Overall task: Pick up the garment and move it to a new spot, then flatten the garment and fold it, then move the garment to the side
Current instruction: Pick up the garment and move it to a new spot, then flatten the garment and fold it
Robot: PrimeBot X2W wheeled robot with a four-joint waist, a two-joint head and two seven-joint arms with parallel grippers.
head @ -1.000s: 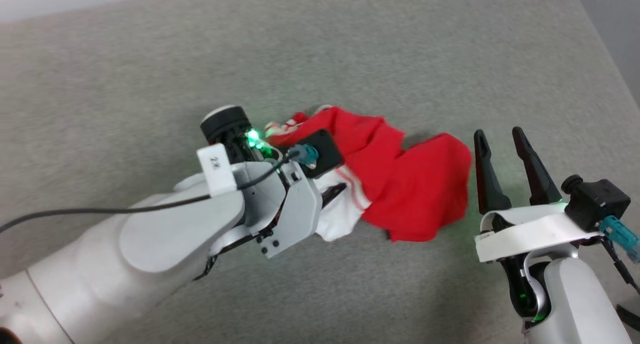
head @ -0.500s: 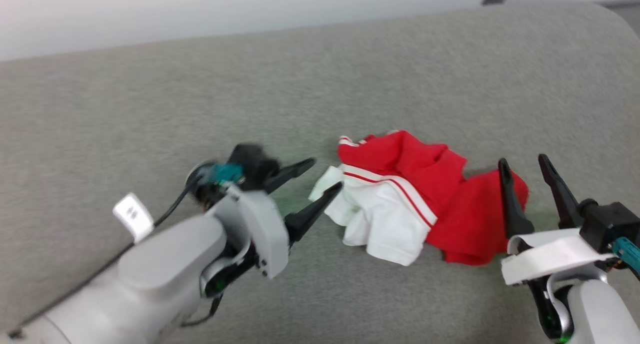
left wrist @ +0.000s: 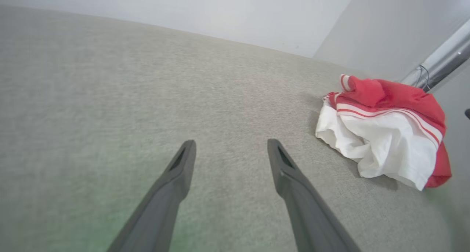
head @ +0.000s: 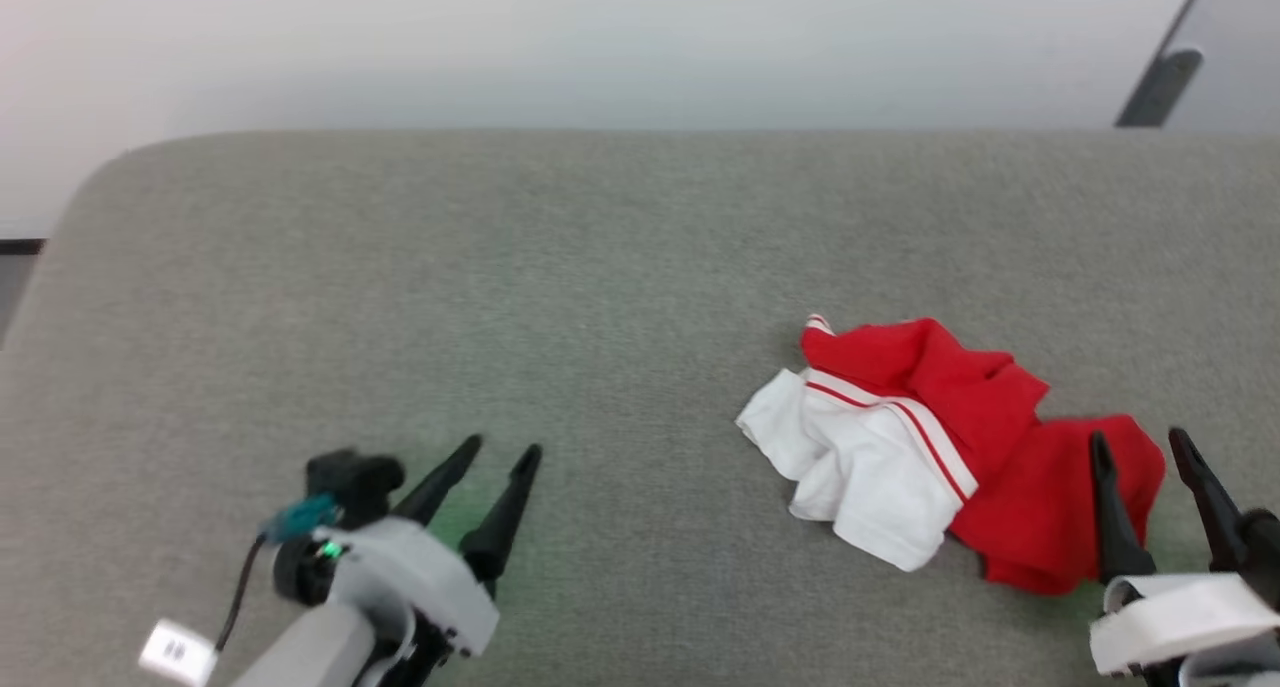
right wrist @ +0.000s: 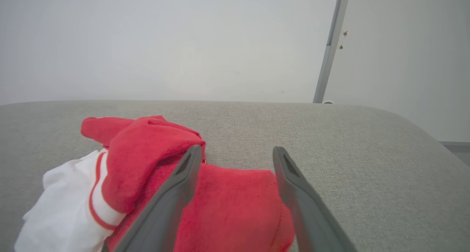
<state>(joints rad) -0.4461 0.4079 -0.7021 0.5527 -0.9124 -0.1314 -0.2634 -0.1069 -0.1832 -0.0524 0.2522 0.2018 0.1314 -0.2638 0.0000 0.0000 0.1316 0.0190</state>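
The crumpled garment (head: 940, 437) is lying on the right of the grey worktop (head: 600, 267), with the right gripper (head: 1138, 435) hovering released at its near red edge and the left gripper (head: 503, 450), also released, sitting well apart to the left.

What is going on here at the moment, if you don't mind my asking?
A two-armed robot is working on a red T-shirt with white sleeves, which lies crumpled on the grey padded surface, not yet flattened or folded. Nothing holds it. The left gripper is open over bare surface, well apart from the shirt. The right gripper is open at the shirt's red end.
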